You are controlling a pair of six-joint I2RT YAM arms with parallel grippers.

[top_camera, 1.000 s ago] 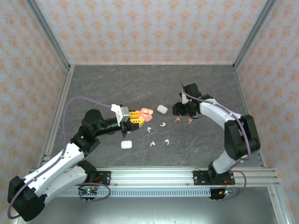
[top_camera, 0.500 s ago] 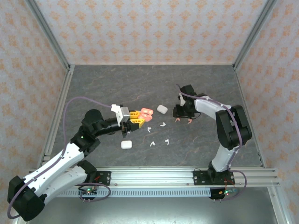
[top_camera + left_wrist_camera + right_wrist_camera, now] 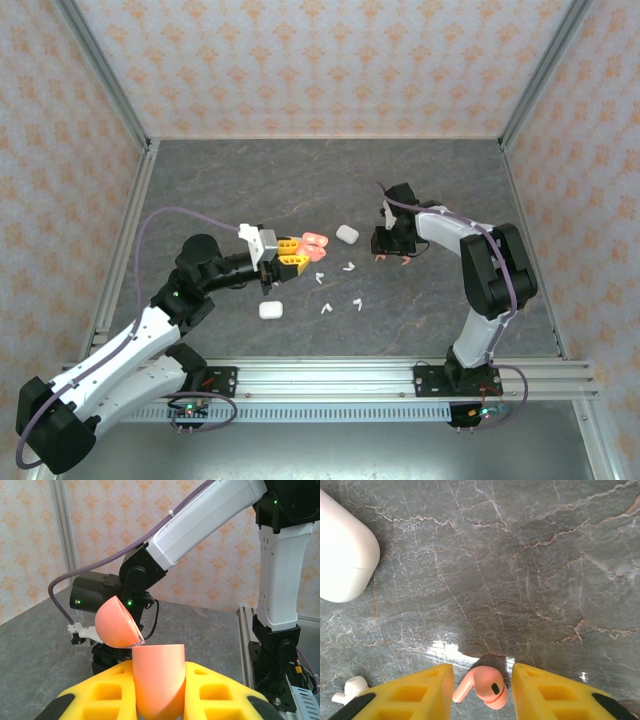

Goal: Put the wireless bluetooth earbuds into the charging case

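Right wrist — one coral earbud [image 3: 483, 686], one white case [image 3: 342, 555]

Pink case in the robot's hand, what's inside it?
The pink case, held in the left gripper, has its lid flipped open. Its own wall hides the inside, so what lies in it cannot be seen.

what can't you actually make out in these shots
- Inside of the open coral case, left wrist view: its own wall hides the sockets, so I cannot tell whether a bud sits inside.
- White case, right wrist view: cut off by the left edge.
- White earbud, right wrist view: partly behind a yellow finger.
- Loose white earbuds, top view: too small to tell which way each lies.
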